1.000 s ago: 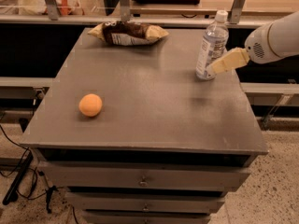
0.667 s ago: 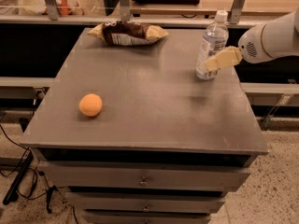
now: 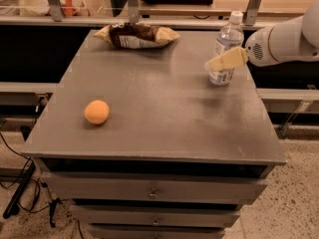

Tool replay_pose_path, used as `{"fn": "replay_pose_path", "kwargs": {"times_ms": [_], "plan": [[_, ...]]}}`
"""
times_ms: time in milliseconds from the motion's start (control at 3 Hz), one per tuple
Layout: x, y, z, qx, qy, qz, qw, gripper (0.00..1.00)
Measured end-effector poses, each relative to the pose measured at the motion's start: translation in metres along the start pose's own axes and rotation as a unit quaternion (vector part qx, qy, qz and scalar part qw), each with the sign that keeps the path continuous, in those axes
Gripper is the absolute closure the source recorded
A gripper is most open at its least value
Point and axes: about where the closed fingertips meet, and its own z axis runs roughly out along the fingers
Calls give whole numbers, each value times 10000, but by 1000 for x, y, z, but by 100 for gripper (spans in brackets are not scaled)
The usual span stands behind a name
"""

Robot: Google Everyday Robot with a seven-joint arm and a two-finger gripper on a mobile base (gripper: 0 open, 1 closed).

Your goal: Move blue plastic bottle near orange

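the bottle point(image 3: 230, 38) stands upright near the far right edge of the surface point(image 3: 164, 93), well apart from the orange point(image 3: 96, 112) at the near left. the end effector point(image 3: 219, 63) reaches in from the right across the bottle's lower half; it is not grasping the bottle. a snack bag point(image 3: 137, 35) lies at the far edge.

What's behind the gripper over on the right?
The blue plastic bottle, upright at the right rear of the table. The gripper covers a band across its label.

orange point(image 3: 96, 111) front left on table point(image 3: 164, 113), bottle point(image 3: 227, 43) back right, jaws at bottle
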Motion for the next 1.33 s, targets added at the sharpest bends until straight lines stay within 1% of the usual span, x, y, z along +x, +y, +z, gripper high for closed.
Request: {"fn": "replay_pose_path", "kwargs": {"times_ms": [333,1000,1333], "plan": [[-4,0,6,-12,-86,105,9999,18],[-13,0,15,-50,-180,160,9997,64],[-16,-2,14,-69,-203,111,9997,88]]}}
